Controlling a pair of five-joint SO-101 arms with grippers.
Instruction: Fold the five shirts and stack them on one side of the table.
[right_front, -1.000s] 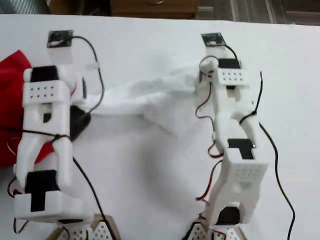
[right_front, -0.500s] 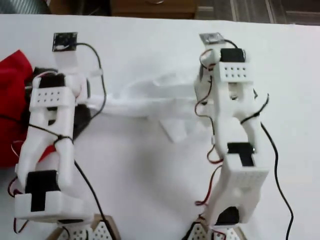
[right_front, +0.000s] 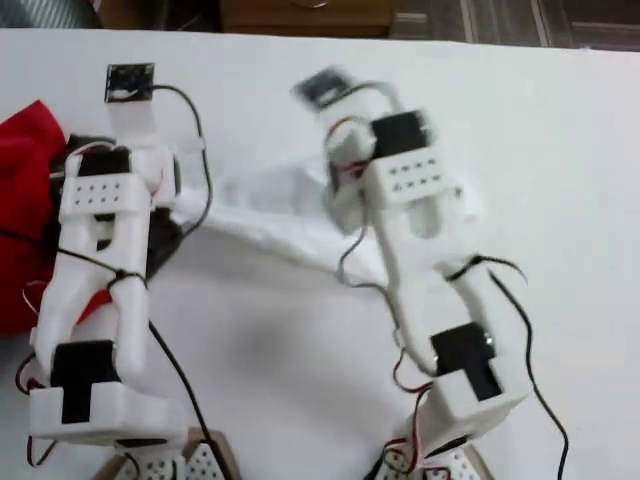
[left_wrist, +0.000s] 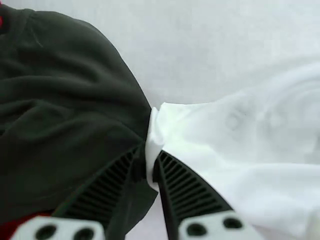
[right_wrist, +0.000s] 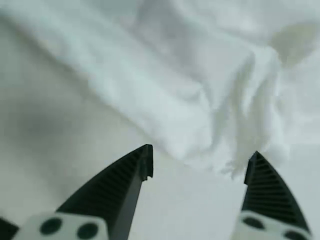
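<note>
White shirt pinched in left jaws, right jaws spread wide above it.

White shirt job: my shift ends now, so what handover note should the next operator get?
Left gripper: shut on an edge of the white shirt, beside the dark shirt.
Right gripper: open, hovering over the white shirt's rumpled middle.
Red shirt lies at the left side of the table, with the dark one against it.
Done: no neat fold on the white shirt yet.
Left: fold it, then stack the shirts on one side.
</note>
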